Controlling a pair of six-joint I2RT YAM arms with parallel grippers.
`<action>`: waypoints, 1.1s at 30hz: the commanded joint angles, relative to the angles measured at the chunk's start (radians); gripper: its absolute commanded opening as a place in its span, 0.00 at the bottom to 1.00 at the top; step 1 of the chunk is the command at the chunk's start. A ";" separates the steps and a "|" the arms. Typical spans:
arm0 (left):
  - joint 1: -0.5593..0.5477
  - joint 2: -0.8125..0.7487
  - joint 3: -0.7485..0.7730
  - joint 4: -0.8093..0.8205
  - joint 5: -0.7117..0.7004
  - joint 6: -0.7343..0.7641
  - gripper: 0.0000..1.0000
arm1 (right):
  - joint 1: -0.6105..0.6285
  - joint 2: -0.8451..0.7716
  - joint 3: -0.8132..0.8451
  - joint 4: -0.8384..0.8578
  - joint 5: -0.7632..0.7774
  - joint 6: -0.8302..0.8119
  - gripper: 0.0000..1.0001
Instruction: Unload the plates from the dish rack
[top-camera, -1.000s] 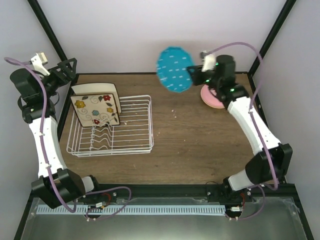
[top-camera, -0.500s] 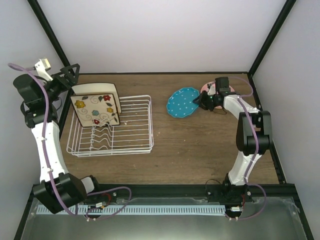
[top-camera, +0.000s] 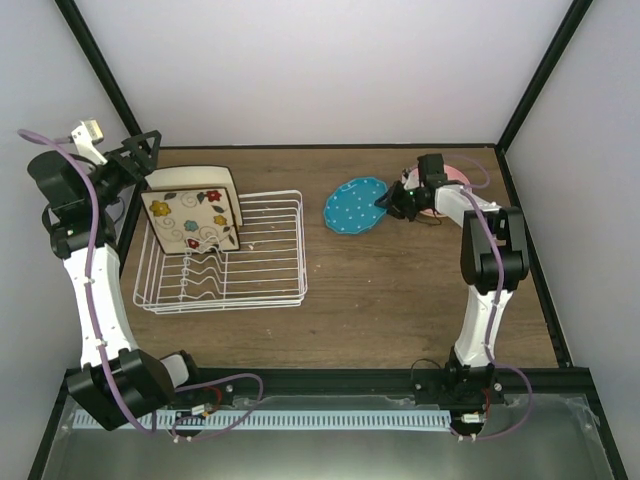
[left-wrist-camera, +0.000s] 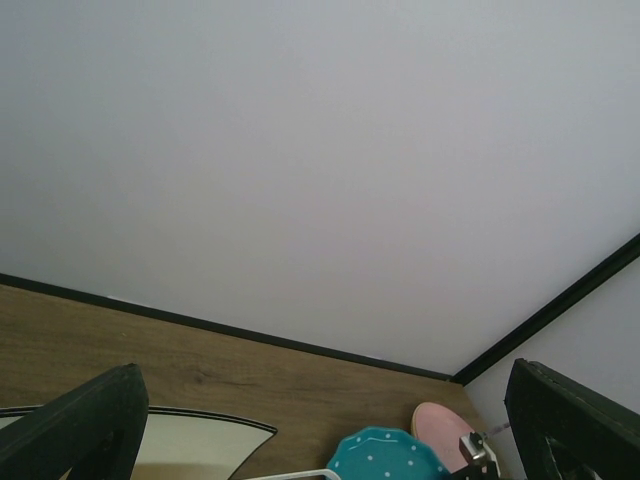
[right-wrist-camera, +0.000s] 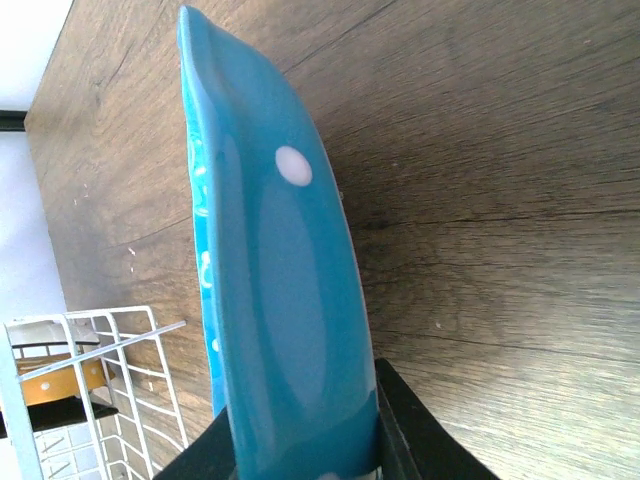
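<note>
My right gripper (top-camera: 392, 203) is shut on the rim of the teal dotted plate (top-camera: 355, 206) and holds it low at the table, right of the dish rack (top-camera: 270, 250). In the right wrist view the teal plate (right-wrist-camera: 290, 300) stands edge-on between my black fingers (right-wrist-camera: 425, 445). The pink plate (top-camera: 453, 179) lies behind the right arm, partly hidden. The flowered square cream plate (top-camera: 190, 220) and a plain cream one (top-camera: 190, 178) stand in the rack's left end. My left gripper (top-camera: 140, 150) is open and empty, above the rack's far left corner.
The black frame posts (top-camera: 95, 60) and white walls close the back and sides. The left wrist view shows the back wall, the cream plate's top edge (left-wrist-camera: 200, 440), the teal plate (left-wrist-camera: 385, 455) and the pink plate (left-wrist-camera: 445, 425).
My right gripper has brought the teal plate down from high in the air to the table, left of the pink plate. The left gripper has shifted only slightly.
</note>
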 joint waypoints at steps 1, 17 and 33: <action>0.002 -0.018 -0.005 0.000 0.015 0.005 1.00 | 0.028 0.016 0.059 0.023 -0.029 0.016 0.10; 0.002 -0.023 -0.027 -0.003 0.024 0.011 1.00 | 0.033 0.056 0.051 -0.116 0.038 -0.044 0.47; 0.002 -0.024 -0.037 -0.002 0.034 0.021 1.00 | 0.031 -0.084 0.074 -0.167 0.245 -0.148 0.66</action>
